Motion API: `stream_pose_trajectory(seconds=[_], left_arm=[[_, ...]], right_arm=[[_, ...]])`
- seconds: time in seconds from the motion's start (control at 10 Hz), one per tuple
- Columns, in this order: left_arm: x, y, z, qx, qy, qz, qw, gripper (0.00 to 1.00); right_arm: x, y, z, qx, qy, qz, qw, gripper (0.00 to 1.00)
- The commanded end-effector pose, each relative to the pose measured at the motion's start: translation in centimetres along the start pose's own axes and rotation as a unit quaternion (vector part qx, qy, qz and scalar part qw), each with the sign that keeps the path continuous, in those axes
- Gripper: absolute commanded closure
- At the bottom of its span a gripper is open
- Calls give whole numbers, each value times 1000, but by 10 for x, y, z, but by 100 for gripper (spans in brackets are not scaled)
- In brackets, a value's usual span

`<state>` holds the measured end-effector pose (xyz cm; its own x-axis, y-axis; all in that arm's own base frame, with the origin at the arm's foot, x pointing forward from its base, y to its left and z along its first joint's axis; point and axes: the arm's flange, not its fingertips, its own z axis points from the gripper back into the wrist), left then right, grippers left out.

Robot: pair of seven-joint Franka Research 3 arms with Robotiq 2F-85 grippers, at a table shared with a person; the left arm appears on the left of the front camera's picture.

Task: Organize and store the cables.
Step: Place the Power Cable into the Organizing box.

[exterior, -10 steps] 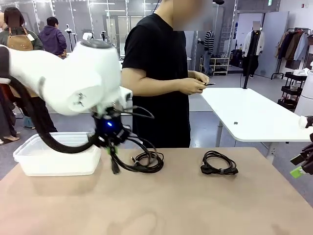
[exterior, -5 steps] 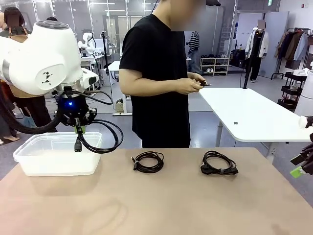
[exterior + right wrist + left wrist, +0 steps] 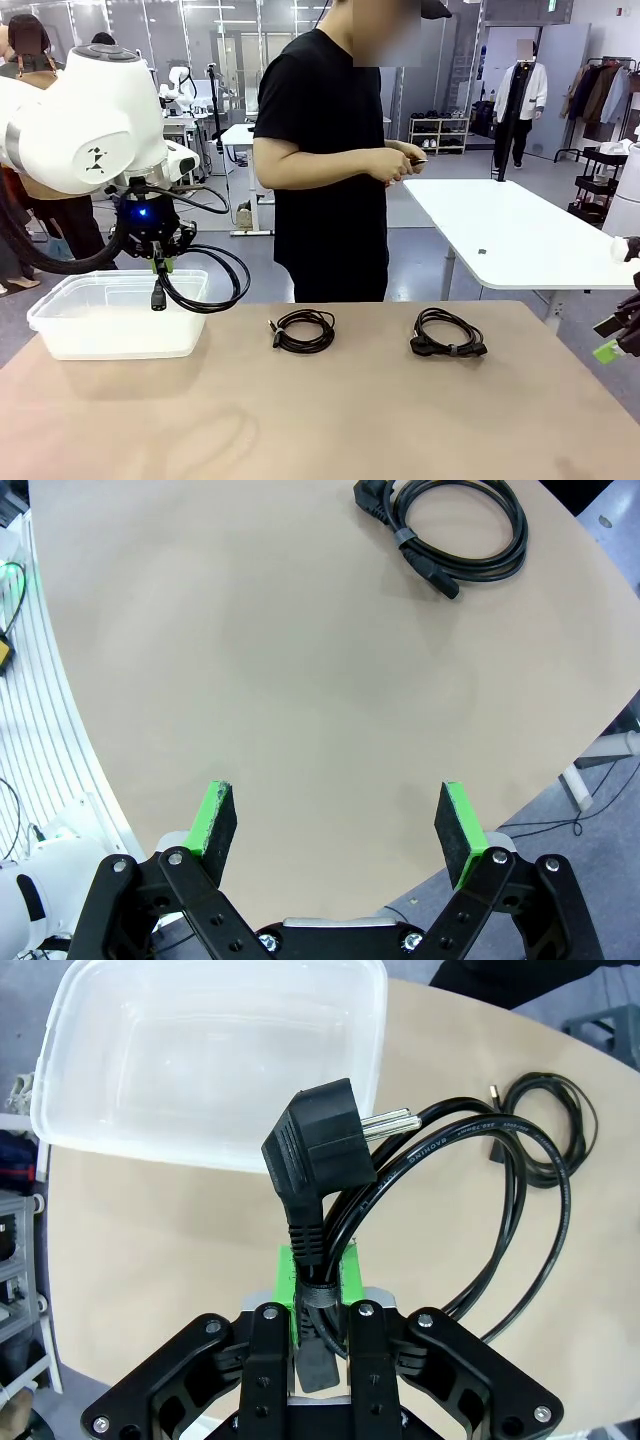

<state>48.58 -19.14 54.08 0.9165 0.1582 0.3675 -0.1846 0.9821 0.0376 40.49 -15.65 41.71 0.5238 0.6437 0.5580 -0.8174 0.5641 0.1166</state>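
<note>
My left gripper [image 3: 158, 268] is shut on a black cable coil [image 3: 212, 287], which hangs in the air over the right end of the clear plastic container [image 3: 60, 325]. In the left wrist view the green pads [image 3: 287, 1278] of the left gripper [image 3: 318, 1272] clamp the cord just below its black plug [image 3: 318, 1148], with the container [image 3: 120, 1110] beneath. Two more cables lie on the table: a thin coil [image 3: 303, 330] at the middle and a thicker one [image 3: 447, 335] to its right. My right gripper [image 3: 335, 825] stands open above bare tabletop, far from the thicker coil [image 3: 462, 525].
A person in a black shirt [image 3: 325, 150] stands at the far side of the table, hands together at chest height. The right gripper [image 3: 618, 338] sits at the table's right edge. A white table [image 3: 500, 230] stands behind.
My left arm has lifted the cable from the table's middle and carried it left to above the container. Over the last half second it has held still. The right arm has not moved.
</note>
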Motion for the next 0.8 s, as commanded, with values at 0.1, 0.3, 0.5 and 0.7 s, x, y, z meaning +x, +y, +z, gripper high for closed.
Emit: stream_pose_trajectory(seconds=[0.1,0.3,0.5,0.7], left_arm=[[15,11,-3,9,23,-48,999,81],[48,49,-11,2,56,-65,996,81],[73,89,-23,-19,45,-92,995,81],[93,118,-43,-24,44,-93,994,81]], right_arm=[[-1,0,2,2,6,8,1000,0],[-1,0,2,2,6,8,1000,0],[-1,0,2,2,6,8,1000,0],[-1,0,2,2,6,8,1000,0]])
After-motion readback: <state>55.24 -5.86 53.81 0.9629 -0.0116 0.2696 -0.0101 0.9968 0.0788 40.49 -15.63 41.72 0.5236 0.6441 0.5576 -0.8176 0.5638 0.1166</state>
